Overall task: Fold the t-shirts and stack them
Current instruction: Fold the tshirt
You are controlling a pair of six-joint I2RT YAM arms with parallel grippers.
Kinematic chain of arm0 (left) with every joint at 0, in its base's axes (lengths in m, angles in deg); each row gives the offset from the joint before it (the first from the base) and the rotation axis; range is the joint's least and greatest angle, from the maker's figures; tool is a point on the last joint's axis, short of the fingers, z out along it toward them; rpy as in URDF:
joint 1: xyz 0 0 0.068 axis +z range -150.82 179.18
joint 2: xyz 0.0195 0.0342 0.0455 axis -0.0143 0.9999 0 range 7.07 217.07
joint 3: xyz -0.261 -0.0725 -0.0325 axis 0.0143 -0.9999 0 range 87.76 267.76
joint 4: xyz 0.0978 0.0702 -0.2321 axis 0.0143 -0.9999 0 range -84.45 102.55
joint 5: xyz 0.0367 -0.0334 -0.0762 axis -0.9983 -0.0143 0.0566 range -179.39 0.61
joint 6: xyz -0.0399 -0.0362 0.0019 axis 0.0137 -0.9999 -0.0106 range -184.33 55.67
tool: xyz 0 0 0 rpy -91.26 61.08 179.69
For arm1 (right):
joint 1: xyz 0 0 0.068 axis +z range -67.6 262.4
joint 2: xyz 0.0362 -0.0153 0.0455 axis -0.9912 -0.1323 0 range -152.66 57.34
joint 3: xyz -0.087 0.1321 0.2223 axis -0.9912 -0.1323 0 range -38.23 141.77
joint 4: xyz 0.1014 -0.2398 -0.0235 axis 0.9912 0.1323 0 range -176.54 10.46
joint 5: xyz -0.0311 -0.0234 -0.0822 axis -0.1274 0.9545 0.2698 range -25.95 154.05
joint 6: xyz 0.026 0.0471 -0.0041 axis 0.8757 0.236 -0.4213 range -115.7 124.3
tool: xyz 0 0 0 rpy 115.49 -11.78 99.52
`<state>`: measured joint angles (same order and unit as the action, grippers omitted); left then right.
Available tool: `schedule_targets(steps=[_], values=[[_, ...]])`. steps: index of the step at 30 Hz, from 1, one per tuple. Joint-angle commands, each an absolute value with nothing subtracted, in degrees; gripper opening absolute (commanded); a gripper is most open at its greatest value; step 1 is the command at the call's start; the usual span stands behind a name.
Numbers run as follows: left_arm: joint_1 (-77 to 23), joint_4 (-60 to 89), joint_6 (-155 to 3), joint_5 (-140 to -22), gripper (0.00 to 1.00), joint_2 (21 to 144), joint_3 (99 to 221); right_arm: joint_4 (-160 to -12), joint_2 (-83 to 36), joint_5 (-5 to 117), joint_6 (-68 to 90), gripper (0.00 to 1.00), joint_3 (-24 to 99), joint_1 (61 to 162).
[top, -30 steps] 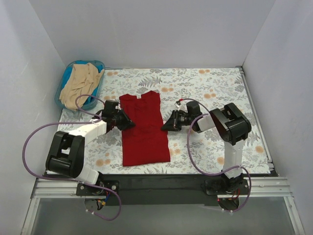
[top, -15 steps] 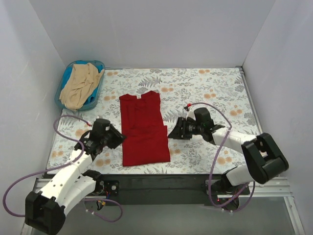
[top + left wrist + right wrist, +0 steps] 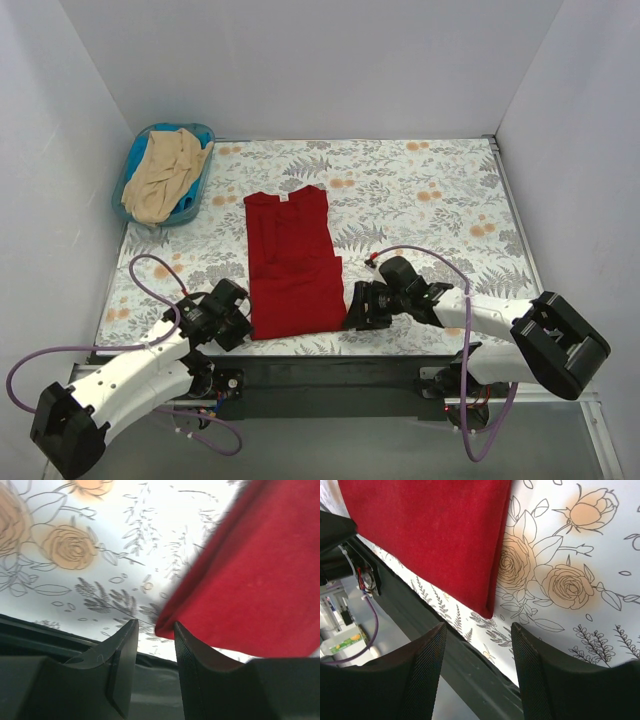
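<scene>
Top external view: both arms have dropped from mid-length of the plain dark red cloth t-shirt, which is folded lengthwise into a narrow strip, to its hem end nearest the arm bases. The left fingers now sit at the shirt's left hem corner, and the right fingers just off its right hem corner. Left wrist view: fingers slightly parted, hem corner poking into the gap, nothing pinched yet. Right wrist view: fingers spread wide, with the right hem corner flat on the floral-patterned desk just ahead of the gap, untouched. Reading: the side folds look done, and the arms are set to take the hem and carry it toward the collar. The grasp is pending on both sides. The second garment, a crumpled beige cloth t-shirt, lies in the blue plastic basket, beyond the red shirt's collar and off to its left, well apart and unfolded. Obstructions: the hem lies close to the black front rail, leaving little room for low fingers. The purple cable loops right of the shirt, probably outside the fold path.
</scene>
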<state>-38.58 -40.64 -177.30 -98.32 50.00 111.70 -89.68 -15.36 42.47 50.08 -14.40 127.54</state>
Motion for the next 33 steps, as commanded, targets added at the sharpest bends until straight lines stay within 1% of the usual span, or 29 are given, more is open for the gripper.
schedule_targets(steps=[1,5,9,11,16,20,21,23,24,25,26,27,29,33], values=[[-39.0,-41.3,-190.2,-100.1,0.34,49.8,110.4,-88.3,-16.7,46.9,52.1,0.62,-15.6,128.2],[-39.1,-38.7,-189.8,-99.2,0.34,48.1,108.2,-88.9,-17.0,48.7,53.4,0.61,-15.9,128.2],[-39.1,-33.5,-188.4,-97.7,0.34,46.1,105.1,-91.2,-17.2,49.3,55.0,0.57,-17.2,128.1],[-39.1,-32.7,-188.0,-96.7,0.33,45.6,104.4,-92.0,-17.7,48.9,55.7,0.55,-17.8,128.3],[-39.1,-32.7,-187.7,-96.4,0.32,44.7,103.3,-94.1,-19.7,49.0,57.6,0.53,-18.0,129.4],[-39.1,-32.9,-187.6,-95.7,0.28,44.8,103.0,-94.5,-20.8,50.0,58.1,0.5,-17.9,130.2],[-39.1,-33.0,-187.6,-95.6,0.24,44.8,103.0,-94.5,-21.1,50.2,58.2,0.47,-17.9,130.3],[-39.1,-33.0,-187.1,-95.5,0.18,44.6,103.1,-94.7,-21.1,50.4,58.1,0.42,-18.1,130.3],[-39.1,-32.7,-186.4,-95.1,0.11,44.5,103.3,-94.7,-21.0,50.6,57.9,0.35,-18.1,130.3],[-39.1,-32.4,-186.1,-94.8,0.04,44.2,103.4,-94.7,-20.7,50.8,57.3,0.31,-18.1,130.3],[-39.1,-31.9,-185.7,-94.2,0.0,43.9,103.7,-94.5,-20.6,50.8,56.8,0.27,-17.9,130.3],[-39.1,-31.1,-185.1,-93.2,0.0,43.7,103.9,-94.1,-20.2,50.7,56.2,0.16,-17.4,130.3],[-39.1,-30.4,-184.6,-92.2,0.0,43.1,105.1,-92.0,-19.7,50.8,54.0,0.02,-16.5,130.3],[-39.2,-31.0,-183.6,-89.8,0.0,43.5,107.2,-89.3,-16.5,50.3,51.0,0.01,-15.7,130.8]])
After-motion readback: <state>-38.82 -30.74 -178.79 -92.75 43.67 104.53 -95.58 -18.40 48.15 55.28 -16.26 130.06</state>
